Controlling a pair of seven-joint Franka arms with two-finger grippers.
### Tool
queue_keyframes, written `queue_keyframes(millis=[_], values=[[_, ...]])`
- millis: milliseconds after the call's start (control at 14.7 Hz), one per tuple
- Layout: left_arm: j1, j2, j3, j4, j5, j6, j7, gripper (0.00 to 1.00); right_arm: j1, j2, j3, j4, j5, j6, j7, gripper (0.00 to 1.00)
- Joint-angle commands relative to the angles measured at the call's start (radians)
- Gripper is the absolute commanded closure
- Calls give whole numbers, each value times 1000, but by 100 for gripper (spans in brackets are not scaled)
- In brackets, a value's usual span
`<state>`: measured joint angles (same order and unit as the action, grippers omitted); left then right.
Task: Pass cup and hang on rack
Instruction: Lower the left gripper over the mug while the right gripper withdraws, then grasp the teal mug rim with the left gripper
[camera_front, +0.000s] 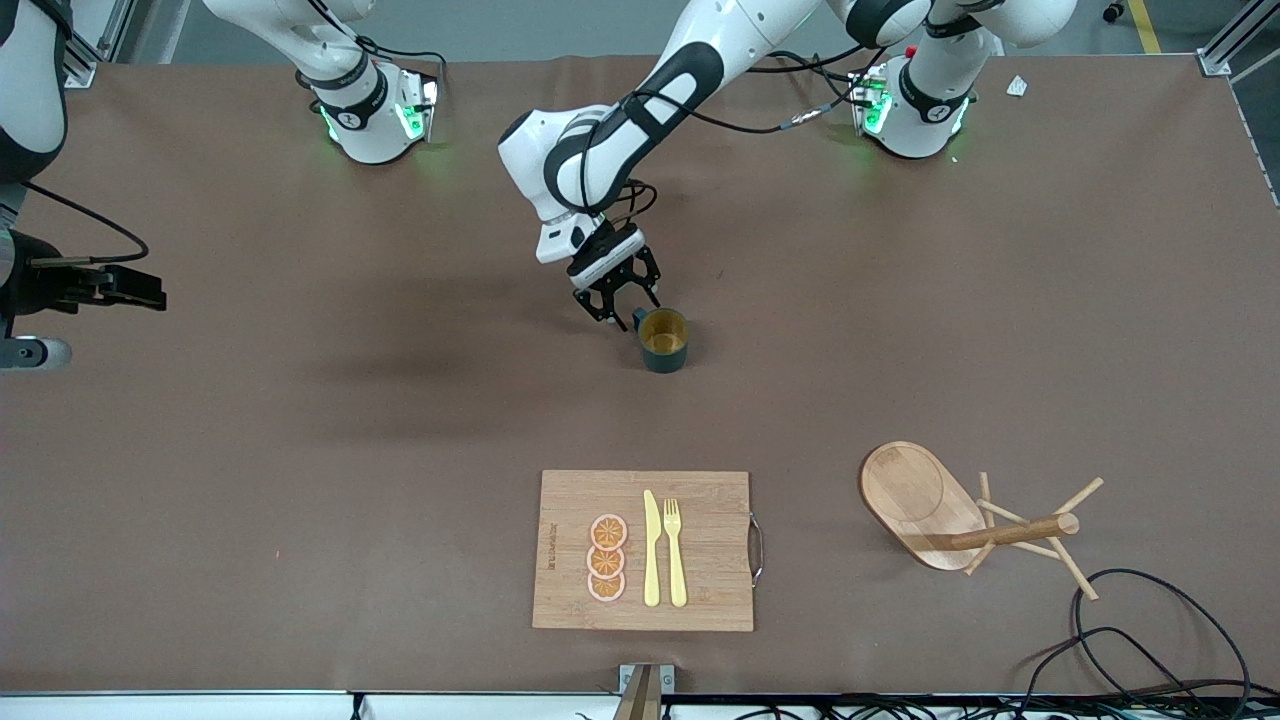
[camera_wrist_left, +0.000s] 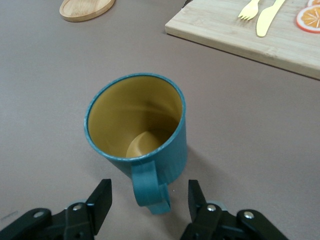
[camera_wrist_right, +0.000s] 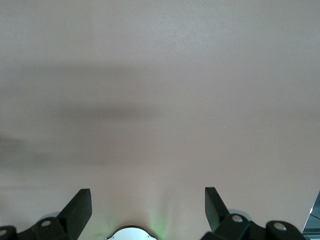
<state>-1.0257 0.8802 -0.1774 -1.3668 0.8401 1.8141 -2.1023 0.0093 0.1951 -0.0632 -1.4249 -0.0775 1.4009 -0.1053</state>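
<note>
The dark teal cup (camera_front: 663, 338) with a mustard inside stands upright mid-table, its small handle (camera_wrist_left: 150, 192) turned toward the left arm's wrist. My left gripper (camera_front: 630, 308) is low at the cup, one finger (camera_wrist_left: 101, 196) on each side of the handle with a gap on both sides, and it is closing (camera_wrist_left: 148, 194). The wooden rack (camera_front: 925, 500), with an oval base, a post and thin pegs, is nearer the front camera toward the left arm's end. My right gripper (camera_front: 150, 290) waits open (camera_wrist_right: 147, 196) over bare table at the right arm's end.
A rectangular wooden cutting board (camera_front: 700, 590) lies nearer the front camera than the cup, carrying orange slices (camera_front: 607, 558), a yellow knife (camera_front: 651, 550) and a fork (camera_front: 675, 550). Black cables (camera_front: 1150, 640) loop on the table by the rack.
</note>
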Motion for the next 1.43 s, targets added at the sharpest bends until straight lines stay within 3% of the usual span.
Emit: queue_keyframes(millis=[0, 204, 611, 883, 1019, 1358], values=[[-17, 25, 13, 38, 17, -2, -7, 38, -3, -9, 0, 6, 21, -6, 6, 0], [-17, 34, 15, 41, 17, -2, -7, 43, -17, -39, -4, -2, 71, -13, 4, 0], [-17, 45, 27, 46, 31, 1, -8, 55, -18, -146, -7, -74, 73, -13, -2, 0], [-17, 42, 25, 48, 30, 19, -28, 85, -20, -212, -7, -115, 68, -11, -5, 0], [-16, 28, 25, 49, 30, 21, -19, 94, -18, -244, -6, -132, 59, -10, -5, 0], [59, -76, 9, 49, -10, 19, 4, 97, -18, -287, -7, -134, 58, -22, -8, 0]])
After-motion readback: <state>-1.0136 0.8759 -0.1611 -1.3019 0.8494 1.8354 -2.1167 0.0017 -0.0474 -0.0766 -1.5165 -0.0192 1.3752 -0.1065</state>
